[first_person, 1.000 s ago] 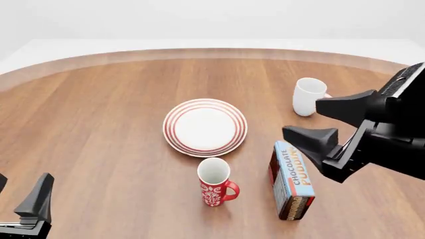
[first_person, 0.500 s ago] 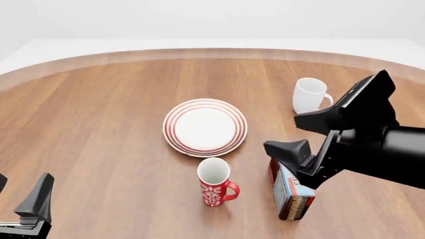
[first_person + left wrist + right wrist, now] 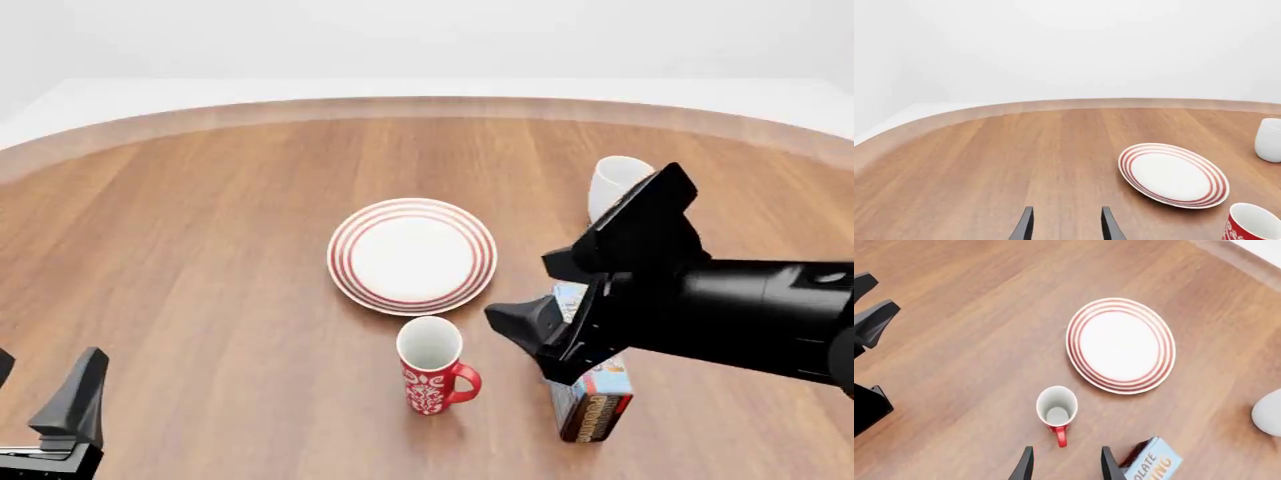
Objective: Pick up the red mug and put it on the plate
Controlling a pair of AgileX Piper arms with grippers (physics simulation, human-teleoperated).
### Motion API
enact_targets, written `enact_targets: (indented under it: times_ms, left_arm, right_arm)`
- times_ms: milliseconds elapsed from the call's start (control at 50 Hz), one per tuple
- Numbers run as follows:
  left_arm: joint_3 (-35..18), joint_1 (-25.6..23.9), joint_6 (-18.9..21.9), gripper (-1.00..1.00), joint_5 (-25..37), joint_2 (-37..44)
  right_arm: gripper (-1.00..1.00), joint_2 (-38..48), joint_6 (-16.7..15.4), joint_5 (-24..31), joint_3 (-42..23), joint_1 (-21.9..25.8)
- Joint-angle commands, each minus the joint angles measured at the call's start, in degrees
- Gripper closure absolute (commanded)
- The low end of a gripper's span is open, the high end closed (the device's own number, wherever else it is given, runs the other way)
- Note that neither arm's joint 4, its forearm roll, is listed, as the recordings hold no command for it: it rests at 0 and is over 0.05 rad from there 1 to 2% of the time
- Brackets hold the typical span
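Left gripper (image 3: 40, 415) sits at the near left corner of the table (image 3: 200, 250), low, only partly in the front view. Its fingers stand apart with nothing between them; in the left wrist view the two fingertips (image 3: 1024, 227) show bare wood in the gap. It is well apart from every object.

The plate (image 3: 412, 255) lies flat near the table centre, nothing on it. White with red rings at the rim. Also seen in the left wrist view (image 3: 1173, 175) and the right wrist view (image 3: 1121, 346).

The red mug (image 3: 431, 366) stands upright on the table just on the near side of the plate, close to its rim but not touching it. Mouth up, white inside, handle pointing to the right in the front view. In the right wrist view the mug (image 3: 1057, 409) is seen from above, its handle directed toward the gripper fingers.

Right gripper (image 3: 541, 298) hangs above the table just right of the red mug, not touching it. Jaws spread wide, empty. Right wrist view shows both fingertips (image 3: 1025, 465) with the mug handle ahead of the gap.

Chocolate pudding box (image 3: 587, 395) lies on the table right of the mug, partly hidden under the right arm.

White mug (image 3: 614, 185) stands farther back on the right, partly covered by the arm.
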Motion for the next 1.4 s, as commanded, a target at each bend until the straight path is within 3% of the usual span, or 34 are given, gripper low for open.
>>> enact_targets:
  times_ms: [20, 1400]
  left_arm:
    - [0.0, 0.0, 0.0, -1.00, 0.0, 0.0]
    - [0.0, 0.0, 0.0, -1.00, 0.0, 0.0]
  right_arm:
    - [-1.00, 3.1, 0.4, -0.5, -0.6, 1.0]
    - [-1.00, 15.9, 5.4, -7.7, 3.4, 1.1]
